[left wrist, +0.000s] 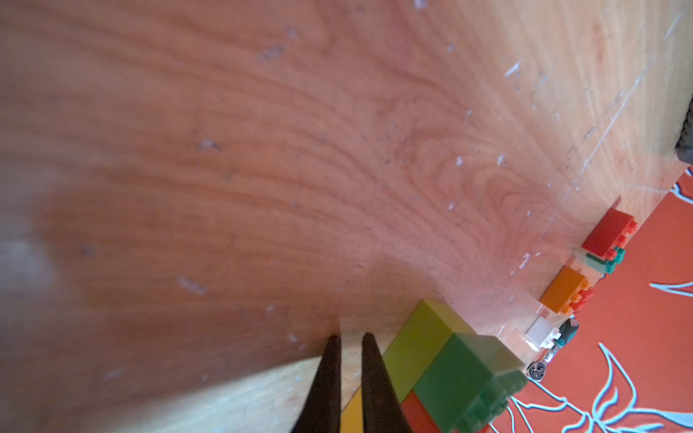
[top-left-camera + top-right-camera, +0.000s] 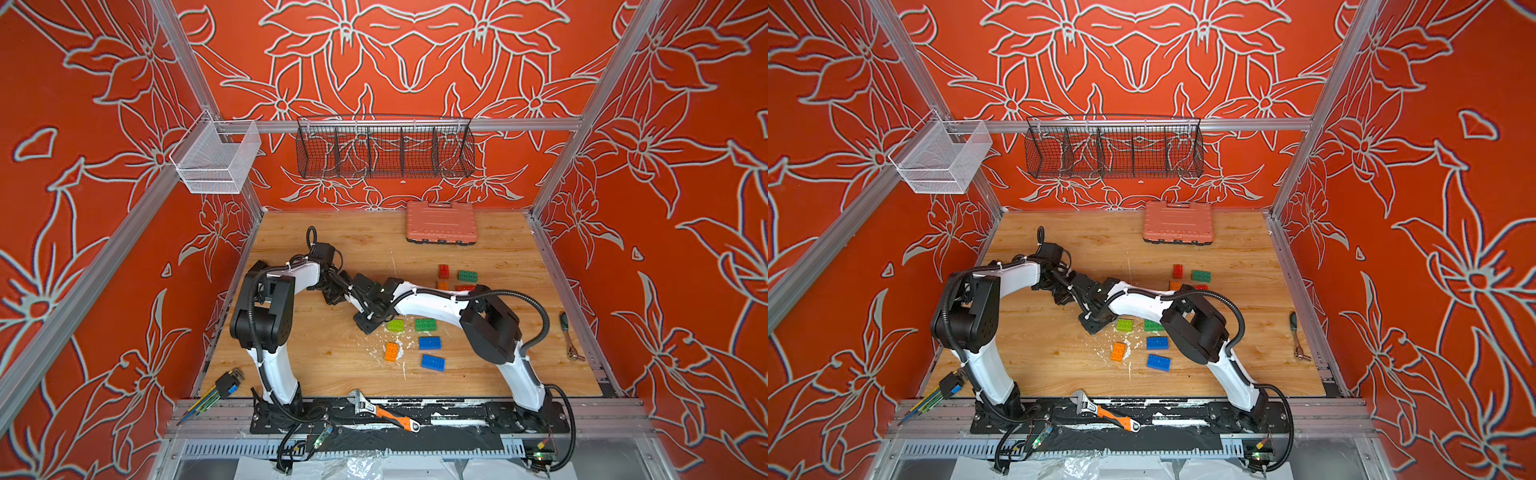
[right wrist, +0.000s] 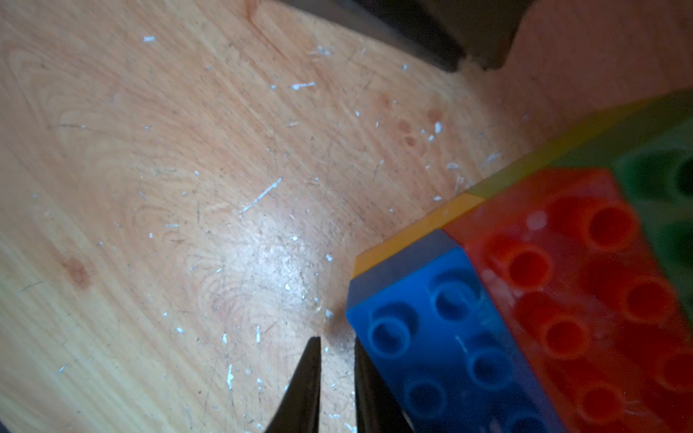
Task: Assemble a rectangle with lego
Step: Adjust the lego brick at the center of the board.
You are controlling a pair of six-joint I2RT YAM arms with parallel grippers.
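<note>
The bench (image 2: 316, 361) lies bare at 7 and 11 o'clock (plain wood), lego bricks (image 2: 430, 343) crowding 2 to 5 o'clock.

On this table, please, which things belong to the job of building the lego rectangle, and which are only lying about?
For the job: joined block, lime brick, green brick, orange brick, far blue brick, near blue brick, red brick, dark green brick.

Lying about: pink tool case, adjustable wrench, hex keys, ratchet.
</note>
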